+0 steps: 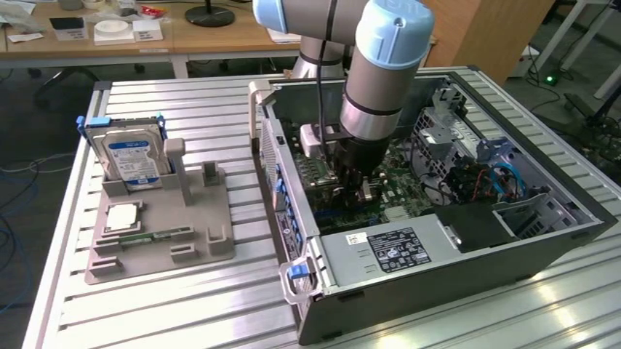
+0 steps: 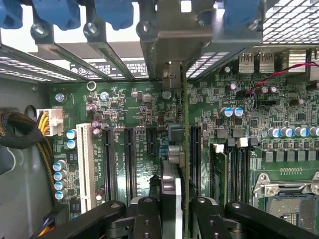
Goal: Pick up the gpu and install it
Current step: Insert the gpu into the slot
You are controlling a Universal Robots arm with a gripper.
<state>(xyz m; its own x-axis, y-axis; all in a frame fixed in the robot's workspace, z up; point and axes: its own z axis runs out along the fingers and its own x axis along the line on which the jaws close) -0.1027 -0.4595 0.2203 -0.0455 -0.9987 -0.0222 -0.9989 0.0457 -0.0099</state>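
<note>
Gpu (image 2: 185, 149) on edge, pinched in the gripper (image 2: 172, 209), poised over a motherboard (image 2: 139, 114) slot, bracket end toward the case's (image 1: 437, 283) rear edge to meet the opening. Outside, drive (image 1: 131, 160) parked in the fixture (image 1: 160, 240) near the worktop's (image 1: 174, 313) far edge.

Arm (image 1: 383, 80) reaches down into the open computer case (image 1: 437, 240) over the motherboard (image 1: 403, 193).

Even overhead light leaves soft glare on the slatted table (image 1: 174, 305) toward five o'clock, while the near gripper (image 2: 172, 209) linkages blur darkly.
</note>
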